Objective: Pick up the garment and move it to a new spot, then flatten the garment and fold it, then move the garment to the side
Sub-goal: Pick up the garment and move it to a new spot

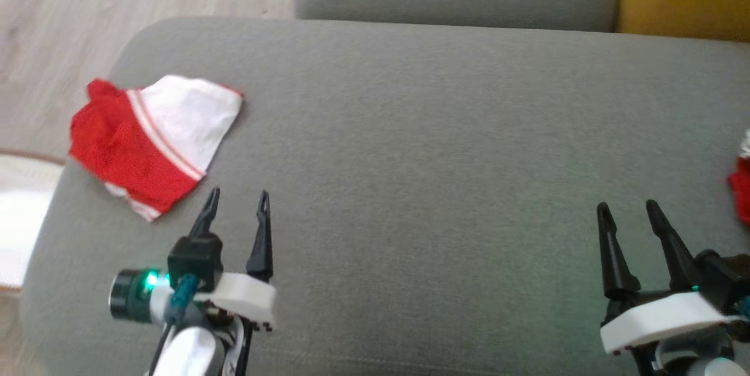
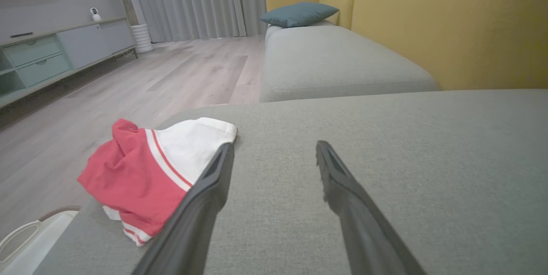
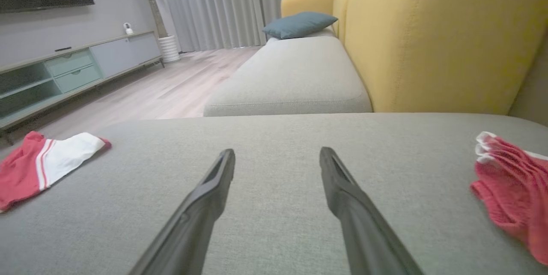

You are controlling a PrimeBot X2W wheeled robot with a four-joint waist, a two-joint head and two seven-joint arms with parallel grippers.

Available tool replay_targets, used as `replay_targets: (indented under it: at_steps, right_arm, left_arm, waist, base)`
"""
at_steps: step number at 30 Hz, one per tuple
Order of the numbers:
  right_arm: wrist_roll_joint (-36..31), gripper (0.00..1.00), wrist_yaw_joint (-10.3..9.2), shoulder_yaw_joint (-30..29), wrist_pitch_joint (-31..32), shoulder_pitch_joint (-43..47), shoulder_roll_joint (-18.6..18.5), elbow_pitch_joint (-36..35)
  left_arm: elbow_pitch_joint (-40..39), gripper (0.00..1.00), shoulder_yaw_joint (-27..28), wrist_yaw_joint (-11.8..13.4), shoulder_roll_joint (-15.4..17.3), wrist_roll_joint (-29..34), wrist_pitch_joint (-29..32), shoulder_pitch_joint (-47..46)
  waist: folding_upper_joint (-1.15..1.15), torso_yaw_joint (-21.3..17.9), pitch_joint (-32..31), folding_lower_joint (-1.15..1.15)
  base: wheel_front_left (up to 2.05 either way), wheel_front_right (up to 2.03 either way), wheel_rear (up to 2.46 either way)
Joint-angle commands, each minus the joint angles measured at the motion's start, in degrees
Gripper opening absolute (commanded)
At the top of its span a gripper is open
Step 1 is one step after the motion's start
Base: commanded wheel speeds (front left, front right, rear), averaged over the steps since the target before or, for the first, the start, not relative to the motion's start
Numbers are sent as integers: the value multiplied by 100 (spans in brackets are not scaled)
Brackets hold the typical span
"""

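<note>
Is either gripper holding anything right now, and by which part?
Nothing is held. The left gripper and right gripper are open and empty; the red-and-white garment lies on the grey cushion.

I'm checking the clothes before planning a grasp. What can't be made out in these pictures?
- Second red garment: cut off by the head view's right edge and the right wrist view's right edge; type unclear.
- Red-and-white garment: in the left wrist view, a finger of the left end effector covers its right edge.
- White container: cut off by the head view's left edge.
</note>
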Motion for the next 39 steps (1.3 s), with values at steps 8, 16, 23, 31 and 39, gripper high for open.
replay_targets:
  at_steps: [8,16,23,31,39]
  right_arm:
    - [-169,100,21,458,152,-453,-35,-381]
    - [-301,100,21,562,237,-569,-55,-387]
    - [-319,100,21,593,299,-675,-80,-446]
    - [-385,100,21,628,574,-988,-321,-756]
    - [-409,100,21,581,866,-1300,-662,-1096]
  left_arm:
    - [-48,100,416,-80,135,-140,-218,-568]
    - [118,100,551,-109,114,-199,-321,-658]
    - [240,100,718,-166,80,-208,-370,-741]
    - [592,100,933,-434,-108,-327,-377,-1325]
    - [2109,100,1295,-956,-290,-624,-378,-2612]
  waist:
    - [0,945,201,0]
    - [0,1436,258,0]
    - [0,1554,480,0]
    - [0,1212,1345,0]
    - [0,912,2333,0]
  base:
    - [0,0,0]
    - [0,0,0]
    - [0,0,0]
    - [0,0,0]
    - [0,0,0]
